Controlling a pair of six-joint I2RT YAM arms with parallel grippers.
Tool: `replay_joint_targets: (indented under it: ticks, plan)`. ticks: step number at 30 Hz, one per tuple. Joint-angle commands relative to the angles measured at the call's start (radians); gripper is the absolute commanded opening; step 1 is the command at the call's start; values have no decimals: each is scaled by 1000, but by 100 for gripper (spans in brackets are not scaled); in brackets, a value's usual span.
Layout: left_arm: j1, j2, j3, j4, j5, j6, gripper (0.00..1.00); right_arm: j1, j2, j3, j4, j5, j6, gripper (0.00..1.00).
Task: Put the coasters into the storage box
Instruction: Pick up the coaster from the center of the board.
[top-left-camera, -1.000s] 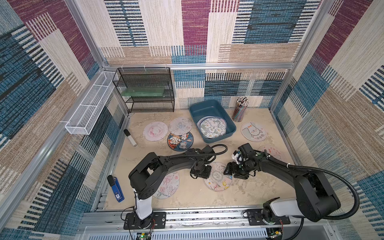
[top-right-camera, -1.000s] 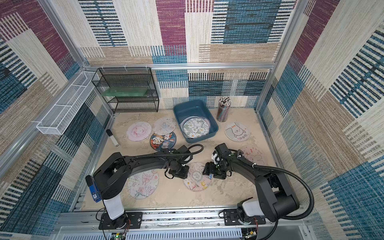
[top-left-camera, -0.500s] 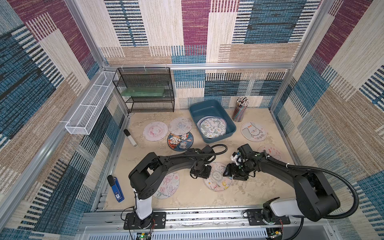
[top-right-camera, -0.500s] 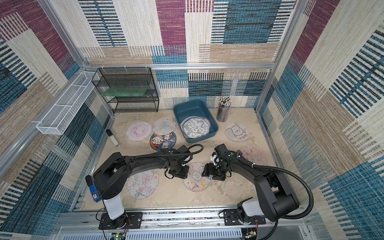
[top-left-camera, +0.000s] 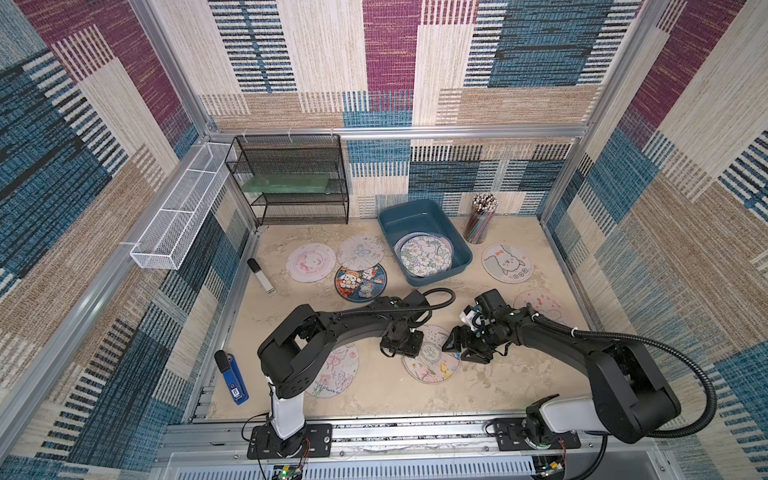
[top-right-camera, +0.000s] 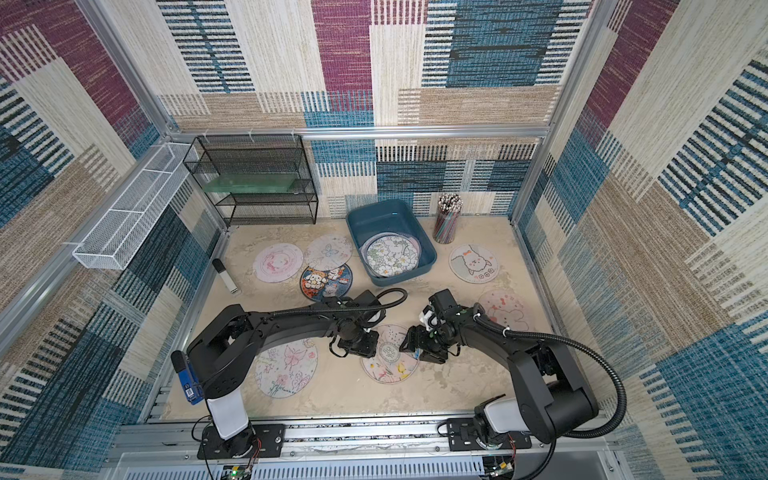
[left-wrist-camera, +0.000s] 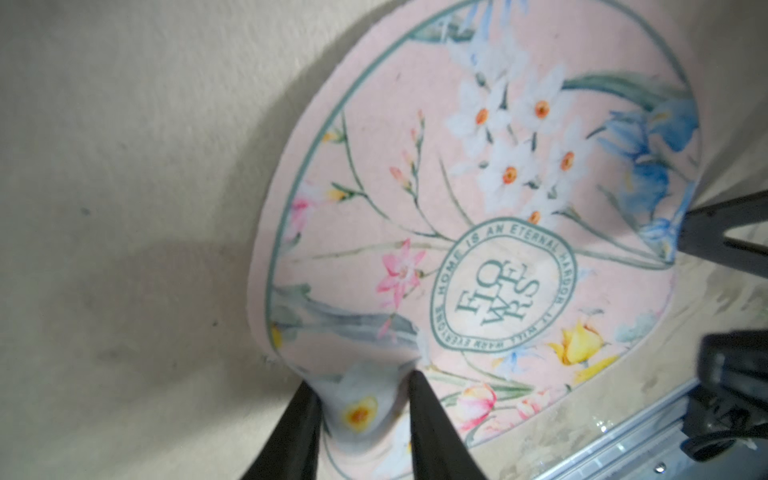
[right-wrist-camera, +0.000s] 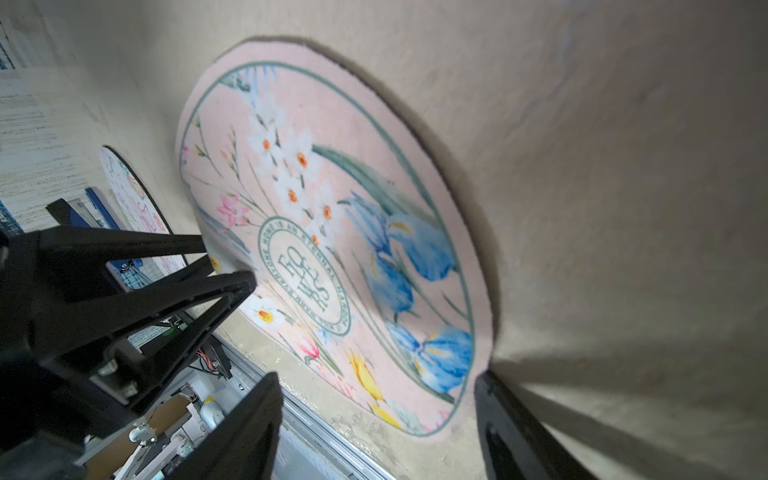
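Note:
A pink flower coaster (top-left-camera: 434, 365) (top-right-camera: 388, 361) lies on the table between both arms. My left gripper (left-wrist-camera: 361, 380) (top-left-camera: 407, 347) is shut on its near rim, which puckers up between the fingers (left-wrist-camera: 424, 399). My right gripper (right-wrist-camera: 376, 378) (top-left-camera: 451, 345) stands open at the opposite rim of that coaster (right-wrist-camera: 332, 232), holding nothing. The teal storage box (top-left-camera: 415, 206) (top-right-camera: 388, 206) sits at the back with coasters (top-left-camera: 424, 254) inside. Loose coasters lie around: pink (top-left-camera: 311, 262), butterfly (top-left-camera: 360, 251), dark blue (top-left-camera: 360, 282), puppy (top-left-camera: 507, 262), pale pink (top-left-camera: 540, 303), and one under the left arm (top-left-camera: 336, 374).
A black wire rack (top-left-camera: 291, 183) stands at the back left and a white wire tray (top-left-camera: 178, 216) hangs on the left wall. A pencil cup (top-left-camera: 480, 220) stands right of the box. A blue stapler (top-left-camera: 232, 378) and a marker (top-left-camera: 259, 274) lie along the left edge.
My right gripper has edged slightly toward the pink flower coaster. The left gripper keeps its hold in the same place.

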Motion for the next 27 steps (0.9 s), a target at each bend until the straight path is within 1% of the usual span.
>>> replay_joint_targets:
  ticks: [1, 6, 11, 16, 20, 25, 27]
  plan:
    - [-2, 21, -10, -8, 29, 18, 35, 0, 9, -7, -18, 108, 34, 76]
    - [-1, 24, -8, -9, 32, 20, 35, 4, 8, -9, 37, 75, 58, 77]
    - [-2, 26, -8, -9, 33, 18, 34, 8, 0, -13, 74, 73, 82, 75]
    - [-1, 27, -5, -12, 31, 18, 34, 6, 3, -14, 98, 67, 92, 68]
    - [-1, 28, -5, -13, 31, 20, 34, 6, 16, -16, 102, 61, 81, 65]
    - [-1, 30, -4, -18, 30, 20, 34, 13, 41, -10, 114, 43, 71, 53]
    - [-1, 30, -5, -20, 28, 20, 34, 17, 44, -3, 105, 47, 63, 44]
